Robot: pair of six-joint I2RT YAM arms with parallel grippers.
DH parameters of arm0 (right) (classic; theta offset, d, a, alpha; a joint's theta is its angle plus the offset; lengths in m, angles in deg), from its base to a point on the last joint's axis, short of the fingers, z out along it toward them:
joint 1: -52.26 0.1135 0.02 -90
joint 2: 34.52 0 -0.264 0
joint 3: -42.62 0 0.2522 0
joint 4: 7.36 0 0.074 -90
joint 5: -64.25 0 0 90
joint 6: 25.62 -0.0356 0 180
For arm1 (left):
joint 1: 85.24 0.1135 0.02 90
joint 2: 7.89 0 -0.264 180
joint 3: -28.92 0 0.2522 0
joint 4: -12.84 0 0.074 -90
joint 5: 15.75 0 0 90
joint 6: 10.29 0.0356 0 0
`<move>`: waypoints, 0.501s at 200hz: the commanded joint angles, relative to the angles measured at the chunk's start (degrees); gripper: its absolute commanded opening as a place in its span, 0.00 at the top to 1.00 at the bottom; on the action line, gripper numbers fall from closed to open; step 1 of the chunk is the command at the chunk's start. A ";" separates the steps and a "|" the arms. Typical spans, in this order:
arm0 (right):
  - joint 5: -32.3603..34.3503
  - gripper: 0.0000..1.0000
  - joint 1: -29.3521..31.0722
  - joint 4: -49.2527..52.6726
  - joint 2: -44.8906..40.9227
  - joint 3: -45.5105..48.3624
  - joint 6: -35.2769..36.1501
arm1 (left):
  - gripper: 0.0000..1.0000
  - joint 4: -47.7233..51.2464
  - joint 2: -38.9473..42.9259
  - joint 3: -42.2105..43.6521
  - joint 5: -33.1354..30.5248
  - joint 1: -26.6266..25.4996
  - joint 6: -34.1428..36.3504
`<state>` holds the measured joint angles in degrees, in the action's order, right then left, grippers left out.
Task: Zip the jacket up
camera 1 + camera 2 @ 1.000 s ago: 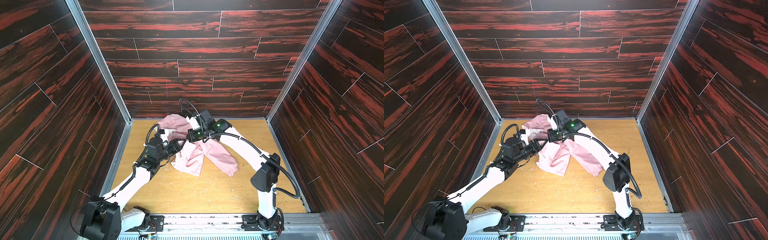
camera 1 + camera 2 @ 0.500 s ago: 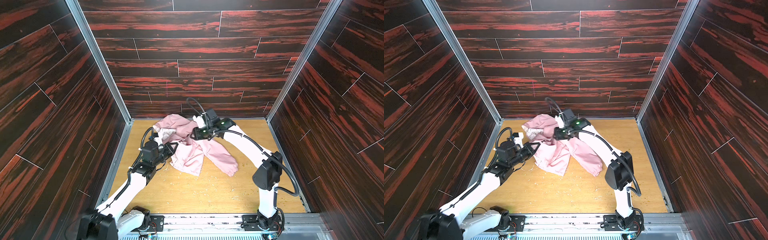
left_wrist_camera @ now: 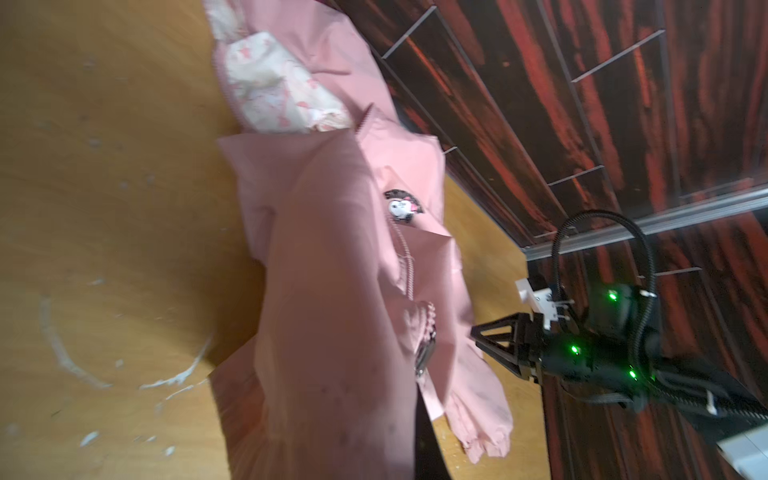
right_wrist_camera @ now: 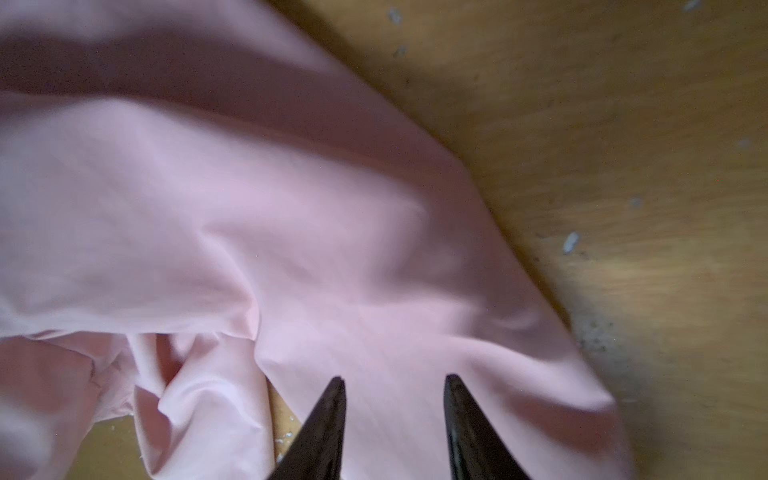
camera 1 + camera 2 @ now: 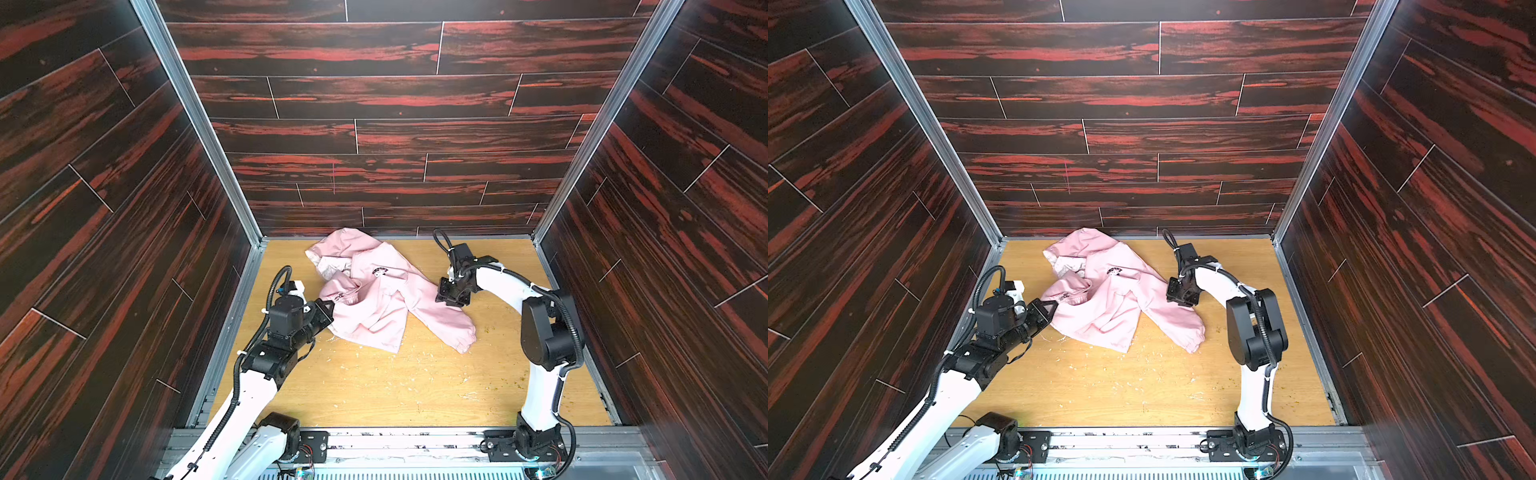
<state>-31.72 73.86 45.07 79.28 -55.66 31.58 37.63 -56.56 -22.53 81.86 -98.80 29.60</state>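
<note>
Left gripper (image 5: 329,306) has pinched shut on the near-left fold of the jacket (image 5: 386,307), which lies crumpled toward the back of the wooden table (image 5: 374,386). Right gripper (image 4: 395,380) (clamped at the jacket's middle a second ago) now hovers, jaws parted, over its outstretched sleeve (image 5: 440,322).

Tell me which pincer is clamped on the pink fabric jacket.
The left pincer, shut on the edge of the light pink hooded fabric jacket; the right pincer stands open over a sleeve.

Near half of scuffed light wooden tabletop (image 5: 374,386) is open; crumpled light pink fabric jacket (image 5: 374,299) blocks far middle; dark red-streaked wood-panel walls (image 5: 395,137) enclose three sides.
</note>
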 commanded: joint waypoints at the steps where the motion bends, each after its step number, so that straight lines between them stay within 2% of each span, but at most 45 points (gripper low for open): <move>1: -6.64 0.59 1.63 -6.29 1.38 3.71 -4.56 | 1.00 4.64 1.63 -2.66 -4.54 0.78 1.43; 33: -13.42 0.60 7.39 -12.84 2.74 5.89 -7.80 | 1.00 6.42 1.58 -5.17 -8.58 1.59 3.05; 44: -17.55 0.61 10.44 -15.13 4.29 5.22 -8.70 | 1.00 7.02 1.08 -6.23 -9.88 1.89 3.93; 78: -26.67 0.62 21.28 -16.37 12.63 -6.67 -7.21 | 1.00 10.40 -1.02 -10.65 -15.84 3.19 7.72; 100: -25.26 0.63 24.15 -12.54 13.20 -13.40 -3.08 | 1.00 11.61 -2.41 -13.07 -19.91 5.05 9.34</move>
<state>-52.62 95.41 31.32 90.99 -63.26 25.31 46.70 -57.91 -31.98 69.03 -95.72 35.46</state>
